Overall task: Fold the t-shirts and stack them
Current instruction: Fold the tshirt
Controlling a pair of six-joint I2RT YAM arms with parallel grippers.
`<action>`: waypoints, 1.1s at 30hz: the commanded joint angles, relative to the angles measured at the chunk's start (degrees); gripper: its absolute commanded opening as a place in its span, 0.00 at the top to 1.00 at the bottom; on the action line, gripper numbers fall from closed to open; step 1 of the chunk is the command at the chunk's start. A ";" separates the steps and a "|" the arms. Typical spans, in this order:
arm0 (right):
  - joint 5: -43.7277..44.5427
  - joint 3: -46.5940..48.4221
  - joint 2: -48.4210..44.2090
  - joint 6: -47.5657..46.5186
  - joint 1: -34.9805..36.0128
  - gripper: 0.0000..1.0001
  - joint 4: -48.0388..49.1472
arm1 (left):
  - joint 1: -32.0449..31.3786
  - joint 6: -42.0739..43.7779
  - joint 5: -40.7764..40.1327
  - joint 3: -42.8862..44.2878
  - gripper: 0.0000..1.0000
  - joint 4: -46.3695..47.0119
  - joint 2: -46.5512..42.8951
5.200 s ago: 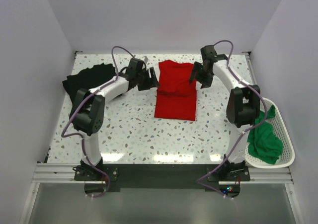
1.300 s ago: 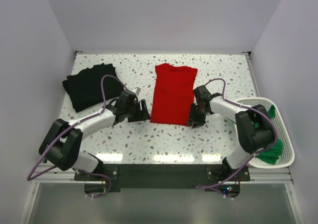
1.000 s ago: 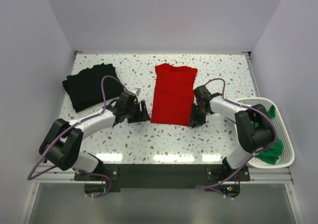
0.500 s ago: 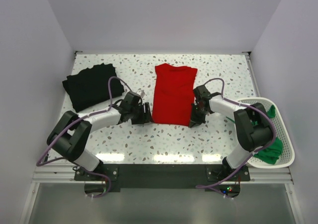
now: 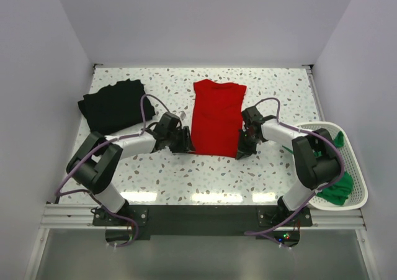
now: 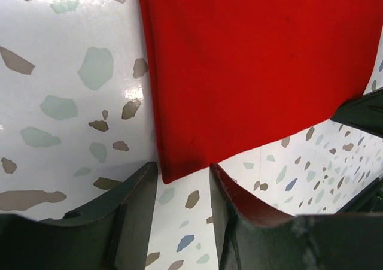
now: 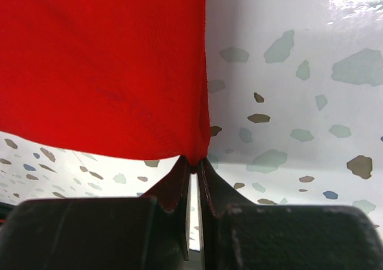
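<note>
The red t-shirt (image 5: 216,115) lies folded into a long strip mid-table, collar at the far end. My left gripper (image 5: 187,141) is at its near left corner; in the left wrist view the left gripper (image 6: 182,171) is open, its fingers either side of the red t-shirt's (image 6: 257,66) corner tip. My right gripper (image 5: 242,148) is at the near right corner. In the right wrist view the right gripper (image 7: 195,162) is shut on the red t-shirt's (image 7: 102,60) corner. A folded black t-shirt (image 5: 115,106) lies at the far left. A green t-shirt (image 5: 335,190) sits crumpled in the basket.
The white perforated basket (image 5: 361,179) stands at the table's right edge, beside the right arm's base. White walls close in the table on the left, back and right. Speckled tabletop (image 5: 186,174) shows between the red t-shirt and the near edge.
My left gripper slid right to the red t-shirt's near left corner and its jaws narrowed. My right gripper closed on the near right corner.
</note>
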 commanded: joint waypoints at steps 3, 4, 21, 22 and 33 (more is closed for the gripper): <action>2.20 -0.61 2.52 -0.52 0.37 1.00 1.35 | -1.06 -0.42 1.58 -0.71 0.61 -1.81 2.18; 2.29 -0.43 2.52 -0.51 0.46 1.00 1.26 | -1.32 -0.51 1.66 -0.80 0.63 -1.98 2.44; 3.52 -1.40 -2.48 0.80 0.37 1.00 -3.31 | -2.38 0.63 -3.87 0.60 1.00 -8.66 1.22; 3.60 -1.83 -3.01 0.98 0.46 1.00 -3.57 | -2.38 0.63 -4.39 0.52 1.00 -9.01 0.52; 2.82 -1.49 -7.67 1.24 0.37 1.00 -7.09 | -2.47 -0.07 -3.88 0.60 1.00 -9.72 -3.70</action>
